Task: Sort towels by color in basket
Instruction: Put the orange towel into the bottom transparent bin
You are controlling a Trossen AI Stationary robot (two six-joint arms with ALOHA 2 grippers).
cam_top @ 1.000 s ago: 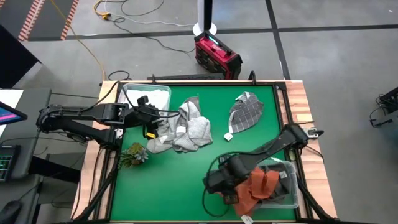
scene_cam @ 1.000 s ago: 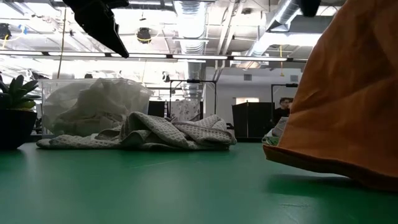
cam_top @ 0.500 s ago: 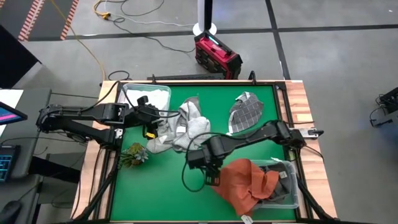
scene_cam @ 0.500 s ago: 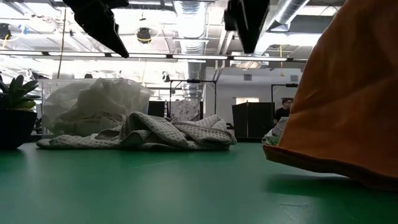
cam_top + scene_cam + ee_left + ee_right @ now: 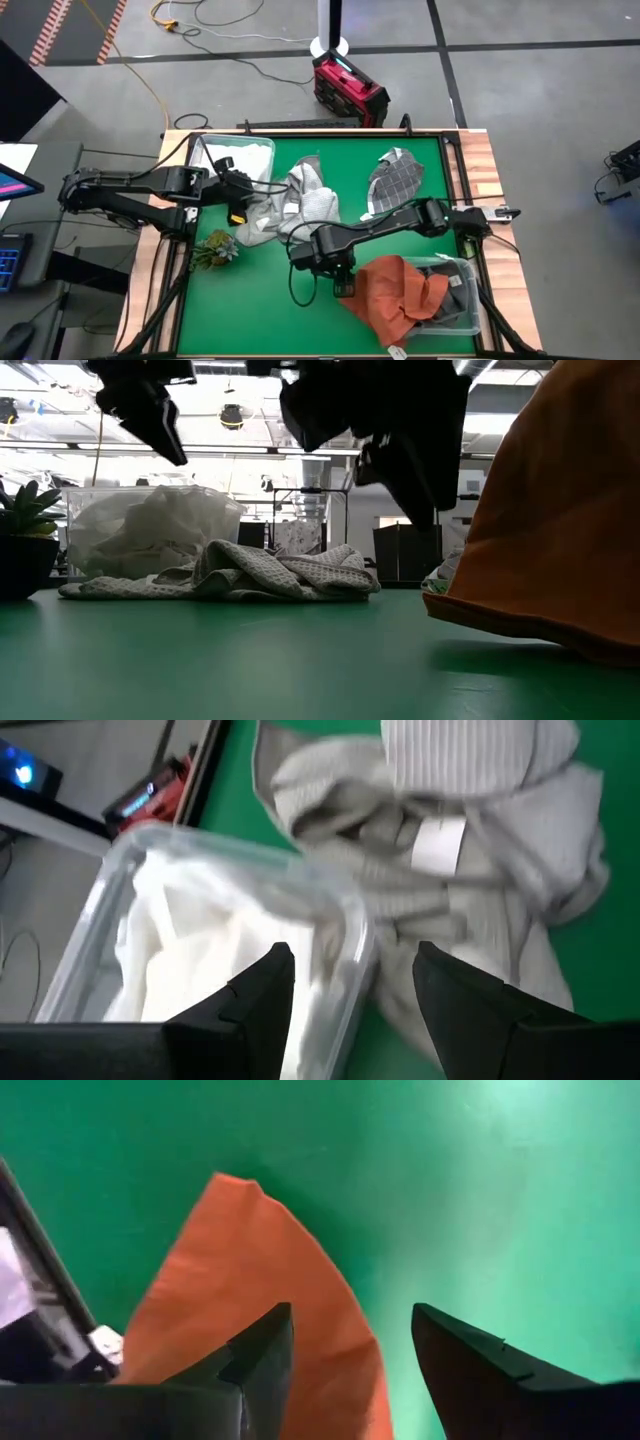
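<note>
My right tool (image 5: pixel 345 283) hangs with its fingers about half open and empty above the green tabletop (image 5: pixel 260 300), just beside the corner of the rust orange towel (image 5: pixel 395 295), which drapes half out of the clear bin (image 5: pixel 462 310) at the right near edge; a dark grey cloth (image 5: pixel 452 290) lies inside that bin. My left tool (image 5: pixel 243 190) is also about half open and holds nothing, poised over the edge of the second clear bin (image 5: pixel 205 150) in the far left corner, where the white towels (image 5: pixel 190 960) are heaped. Right next to that bin sprawls the crumpled pile of light grey towels (image 5: pixel 295 205), one showing a small white tag (image 5: pixel 438 842). The grey checked towel (image 5: pixel 395 180) lies on its own toward the far right. A small green plant (image 5: pixel 215 248) stands at the left edge. The tabletop has a wooden border (image 5: pixel 485 170). Beyond it, a red case (image 5: pixel 348 88) sits on the grey floor among loose cables (image 5: pixel 230 30), and across the table the room shows bright ceiling lights (image 5: pixel 300 380) and ducts.
</note>
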